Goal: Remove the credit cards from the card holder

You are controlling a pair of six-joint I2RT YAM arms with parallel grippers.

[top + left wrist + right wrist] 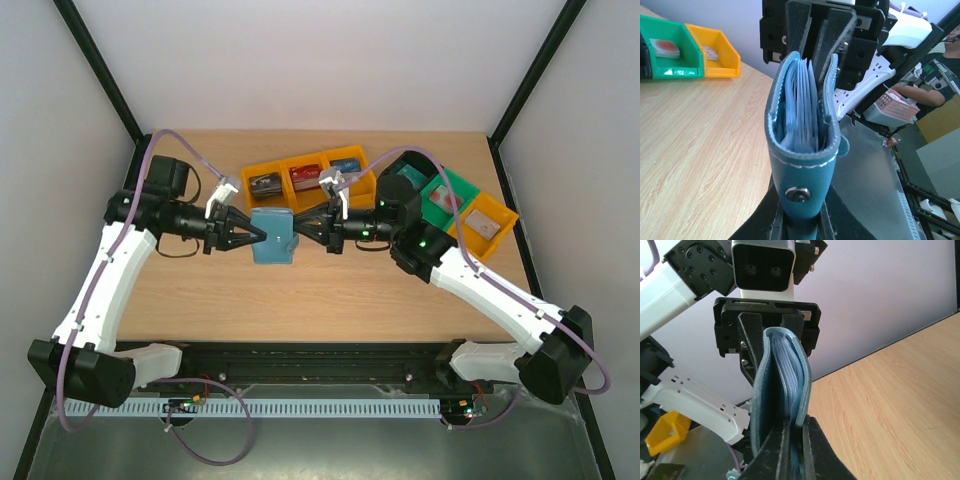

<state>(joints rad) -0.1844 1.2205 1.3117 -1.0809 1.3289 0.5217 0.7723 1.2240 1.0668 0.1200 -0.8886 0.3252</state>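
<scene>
One teal-blue stitched card holder [273, 238] is at the centre. Two black two-finger grippers flank it: the left gripper [258, 238] at nine o'clock and the right gripper [298, 232] at three o'clock. There are four yellow open plastic bins [287, 172], three at twelve o'clock and one at two o'clock, plus one green plastic bin [462, 188]. Flat plastic cards [303, 177] lie in them.

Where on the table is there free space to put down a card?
The widest bare wood lies between the card holder and the table's near edge, flanked by the left arm and right arm. The back edge is crowded with yellow bins, and a green bin on the right.
</scene>
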